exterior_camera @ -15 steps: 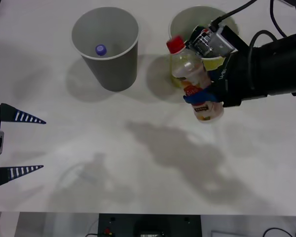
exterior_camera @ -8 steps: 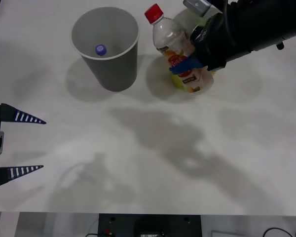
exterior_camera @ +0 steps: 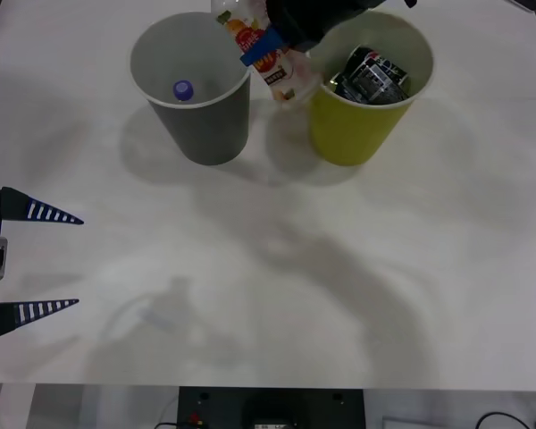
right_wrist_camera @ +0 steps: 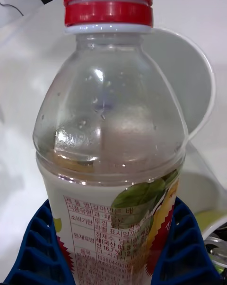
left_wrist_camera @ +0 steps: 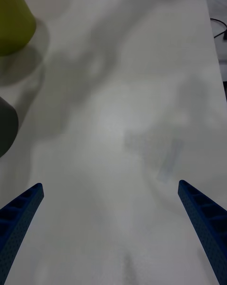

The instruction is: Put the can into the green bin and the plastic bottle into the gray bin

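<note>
1. While our left gripper (exterior_camera: 76, 261) waits at the near left edge of the table (exterior_camera: 268, 295) with its fingers spread wide and nothing between them, it is well apart from both bins and plays no part in the coming move.
2. Farther off, the gray bin (exterior_camera: 193, 85) stands left of the green bin (exterior_camera: 368, 89), the two close together but not touching; a purple-capped bottle (exterior_camera: 182, 89) already lies inside the gray one, and the can (exterior_camera: 372, 76) already sits in the green one.
3. At the far edge, our right gripper (exterior_camera: 266, 43) is clamped on the plastic bottle (exterior_camera: 266, 55), blue fingers (right_wrist_camera: 187, 247) pressing either side of its label.
4. We judge that the move turns on this: the bottle hangs between the two rims, its long axis tilted, with the gray bin's mouth lying just to its left, so it must travel left before release.
5. As for writing, the yellow-and-red label shows a green leaf and small Korean print; we cannot read a brand.
</note>
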You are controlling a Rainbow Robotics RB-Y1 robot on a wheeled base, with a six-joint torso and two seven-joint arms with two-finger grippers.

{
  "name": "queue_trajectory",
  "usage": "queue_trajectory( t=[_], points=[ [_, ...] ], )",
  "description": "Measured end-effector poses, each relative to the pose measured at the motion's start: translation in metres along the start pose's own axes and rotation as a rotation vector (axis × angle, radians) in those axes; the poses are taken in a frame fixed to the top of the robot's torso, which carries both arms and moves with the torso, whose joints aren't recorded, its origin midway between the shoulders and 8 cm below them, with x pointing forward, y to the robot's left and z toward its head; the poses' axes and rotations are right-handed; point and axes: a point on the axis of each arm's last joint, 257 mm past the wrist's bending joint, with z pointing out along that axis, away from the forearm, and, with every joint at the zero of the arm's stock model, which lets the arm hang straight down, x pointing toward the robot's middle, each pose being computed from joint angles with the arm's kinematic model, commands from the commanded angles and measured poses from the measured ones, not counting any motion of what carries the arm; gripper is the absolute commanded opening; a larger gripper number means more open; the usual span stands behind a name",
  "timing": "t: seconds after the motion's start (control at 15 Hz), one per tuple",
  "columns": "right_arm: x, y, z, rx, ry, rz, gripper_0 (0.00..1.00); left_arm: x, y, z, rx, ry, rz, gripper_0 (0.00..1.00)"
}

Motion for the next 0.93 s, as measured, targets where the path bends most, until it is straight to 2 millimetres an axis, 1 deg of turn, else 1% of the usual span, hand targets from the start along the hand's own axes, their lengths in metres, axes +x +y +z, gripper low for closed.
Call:
queue_trajectory(
  t=[0.2, 0.4, 0.67, 0.93],
  points=[
    [-0.036, -0.007, 0.018, 0.021, -0.011, 0.026, 0.0, 0.0, 0.0, 0.0, 0.0, 0.0, 0.0, 0.98],
    [-0.06, -0.008, 0.033, 0.042, -0.012, 0.04, 0.0, 0.0, 0.0, 0.0, 0.0, 0.0, 0.0, 0.98],
    [-0.085, -0.009, 0.059, 0.082, -0.059, 0.046, 0.0, 0.0, 0.0, 0.0, 0.0, 0.0, 0.0, 0.98],
    [-0.1, -0.013, 0.078, 0.124, -0.108, 0.045, 0.0, 0.0, 0.0, 0.0, 0.0, 0.0, 0.0, 0.98]
  ],
)
